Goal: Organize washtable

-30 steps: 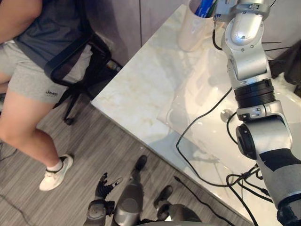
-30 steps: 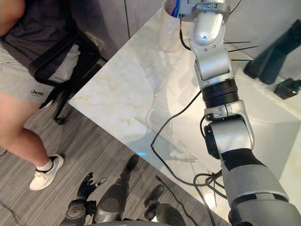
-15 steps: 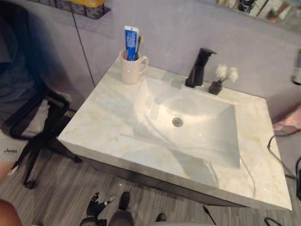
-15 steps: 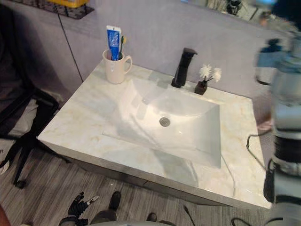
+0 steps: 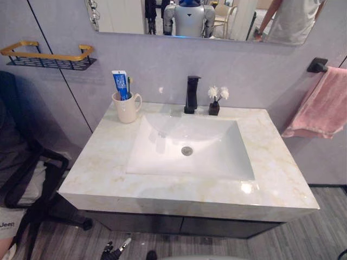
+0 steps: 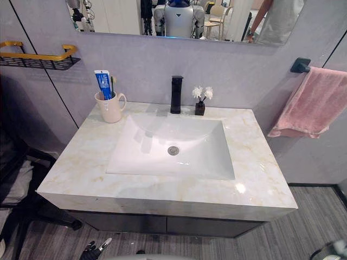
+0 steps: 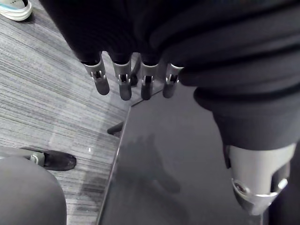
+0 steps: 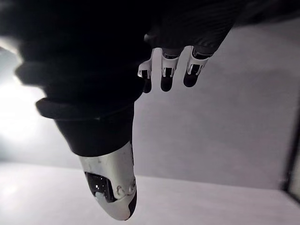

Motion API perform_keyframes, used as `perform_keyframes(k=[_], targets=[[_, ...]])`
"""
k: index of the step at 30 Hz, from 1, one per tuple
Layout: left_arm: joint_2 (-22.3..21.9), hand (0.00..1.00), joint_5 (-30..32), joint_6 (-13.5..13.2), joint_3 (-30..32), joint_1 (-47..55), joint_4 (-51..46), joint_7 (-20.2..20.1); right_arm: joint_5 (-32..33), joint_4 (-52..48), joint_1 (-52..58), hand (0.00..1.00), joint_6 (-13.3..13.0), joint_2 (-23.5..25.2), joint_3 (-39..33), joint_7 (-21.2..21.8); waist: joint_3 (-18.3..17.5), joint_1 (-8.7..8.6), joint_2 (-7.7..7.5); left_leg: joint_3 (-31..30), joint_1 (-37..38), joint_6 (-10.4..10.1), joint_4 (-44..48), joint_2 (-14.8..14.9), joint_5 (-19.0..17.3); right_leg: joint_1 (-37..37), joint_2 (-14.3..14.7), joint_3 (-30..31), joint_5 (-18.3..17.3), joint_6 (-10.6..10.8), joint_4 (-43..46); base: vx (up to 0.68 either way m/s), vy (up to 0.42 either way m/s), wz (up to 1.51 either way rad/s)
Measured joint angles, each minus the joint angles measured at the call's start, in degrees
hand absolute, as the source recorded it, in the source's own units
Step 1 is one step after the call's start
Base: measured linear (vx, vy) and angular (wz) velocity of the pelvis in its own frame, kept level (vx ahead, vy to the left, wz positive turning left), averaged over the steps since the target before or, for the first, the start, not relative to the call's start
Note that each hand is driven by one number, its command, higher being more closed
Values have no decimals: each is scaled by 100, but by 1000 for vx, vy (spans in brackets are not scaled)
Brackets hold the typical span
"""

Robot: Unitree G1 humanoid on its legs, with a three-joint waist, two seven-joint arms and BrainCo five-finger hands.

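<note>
The marble washtable (image 5: 103,162) has a white sink (image 5: 187,146) in its middle. At its back left stands a cream mug (image 5: 126,108) holding a blue toothpaste tube (image 5: 120,84) and a toothbrush (image 6: 113,84). A black faucet (image 5: 191,95) and a small dark vase of white flowers (image 5: 214,105) stand behind the sink. My left hand (image 5: 114,250) hangs low below the table's front edge; in its wrist view the left hand (image 7: 124,84) has straight fingers and holds nothing. My right hand (image 8: 164,75) is relaxed and empty before a grey wall.
A pink towel (image 5: 322,105) hangs on the wall at the right. A gold and black wire shelf (image 5: 46,57) is fixed to the left wall. A mirror (image 5: 190,16) hangs above the table. A black office chair (image 5: 27,189) stands on the floor at the left.
The camera has swung up from the table's left corner to the whole washtable. My right arm, stretched toward the mug one second ago, has left the eye views.
</note>
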Motion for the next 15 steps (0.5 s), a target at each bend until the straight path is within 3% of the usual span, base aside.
perform_keyframes(k=[4, 7, 10, 15], targets=[[-19, 0, -6, 6, -16, -77, -6, 34, 623, 1338, 194, 0, 103, 465, 797, 92, 15, 133, -2, 205, 172, 57, 0, -15, -87, 11, -145, -97, -118, 63, 243, 39, 10, -19], [-39, 0, -63, 7, -91, -161, 10, 118, 1049, 2600, 181, 0, 289, 549, 1610, 709, 45, 150, 45, 360, 241, 63, -1, -32, -147, 17, -221, -125, -150, 105, 320, 46, 18, -13], [-225, 0, -69, 9, -263, -295, 18, 118, 1049, 3350, 122, 0, 563, 524, 1889, 1296, 104, 238, 84, 387, 319, 114, -3, -97, -192, 109, -296, -136, -176, 147, 321, 57, 18, 0], [-253, 0, -64, 3, -383, -363, 31, 110, 777, 3977, 58, 0, 775, 497, 2231, 1823, 148, 267, 61, 380, 378, 110, -3, -185, -239, 214, -372, -147, -202, 236, 327, 64, 12, 2]])
